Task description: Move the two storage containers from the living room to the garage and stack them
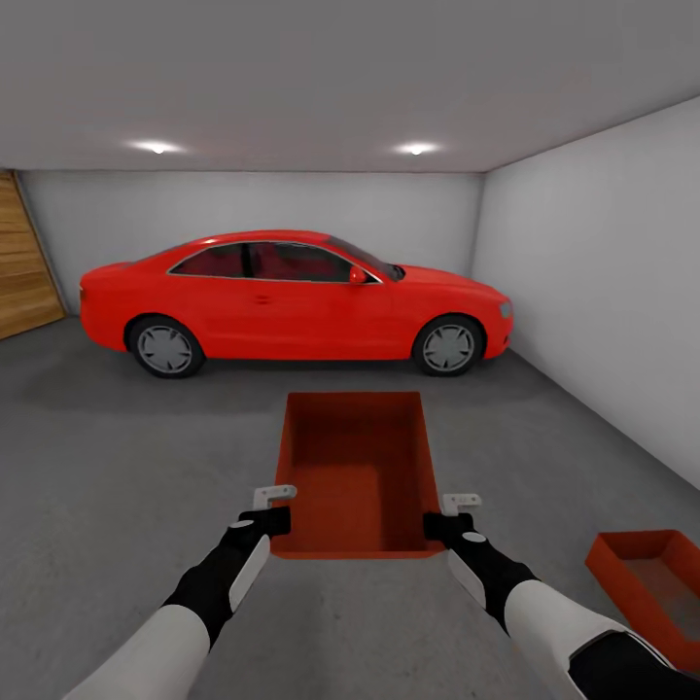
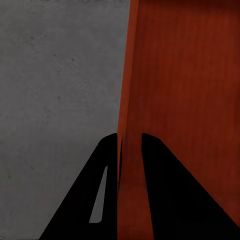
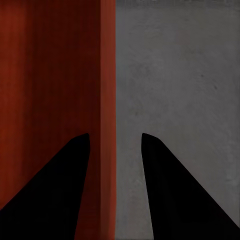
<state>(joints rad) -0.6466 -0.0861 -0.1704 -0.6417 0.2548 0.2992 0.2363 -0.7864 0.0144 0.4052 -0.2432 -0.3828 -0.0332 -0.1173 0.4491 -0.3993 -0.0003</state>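
1. The robot stands in the garage, a bare room with grey-white walls, facing a red car parked across the far side.
2. A wooden plank door shows at the far left.
3. One storage container, red-orange and open-topped, is held out in front of the robot between both arms, above the dark grey floor.
4. The left gripper sits at the container's near left corner. In the left wrist view the left gripper has its two dark fingers on either side of the bin's left wall, partly open, with a gap between the wall and the inner finger.
5. The right gripper sits at the near right corner. In the right wrist view the right gripper straddles the right wall with its fingers partly apart; a strip of floor shows between the wall and the outer finger, so whether it actually grips cannot be told.
6. The second storage container rests on the floor at the near right, well apart from the held one.
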